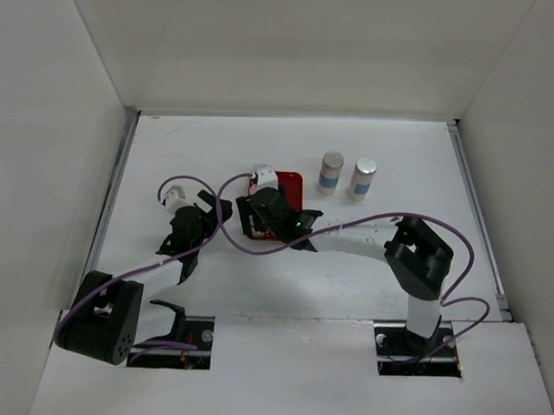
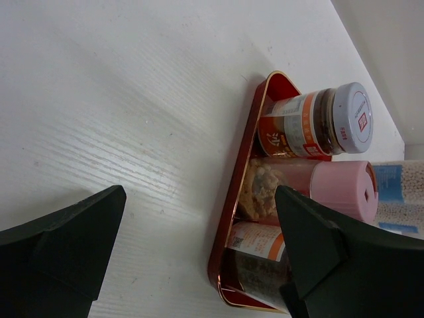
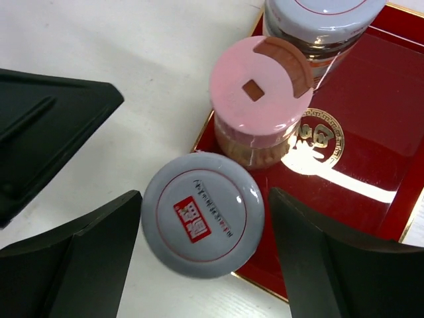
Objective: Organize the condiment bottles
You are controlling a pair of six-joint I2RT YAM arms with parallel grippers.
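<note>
The red tray (image 3: 371, 99) holds three condiment bottles in a row: a grey-lidded jar (image 3: 203, 213) at its near corner, a pink-lidded jar (image 3: 260, 93) and a second grey-lidded jar (image 3: 324, 16). My right gripper (image 3: 205, 199) is open with one finger on each side of the near grey lid, with a small gap on the right. My left gripper (image 2: 199, 232) is open and empty just left of the tray (image 2: 245, 165). Two silver-capped blue-label bottles (image 1: 331, 171) (image 1: 362, 178) stand right of the tray (image 1: 291, 182). The cream-yellow bottle is out of view.
White walls close in the table on the left, back and right. A purple cable (image 1: 349, 224) loops over the right arm. In the right wrist view the left gripper's finger (image 3: 46, 132) sits close beside the tray's left edge.
</note>
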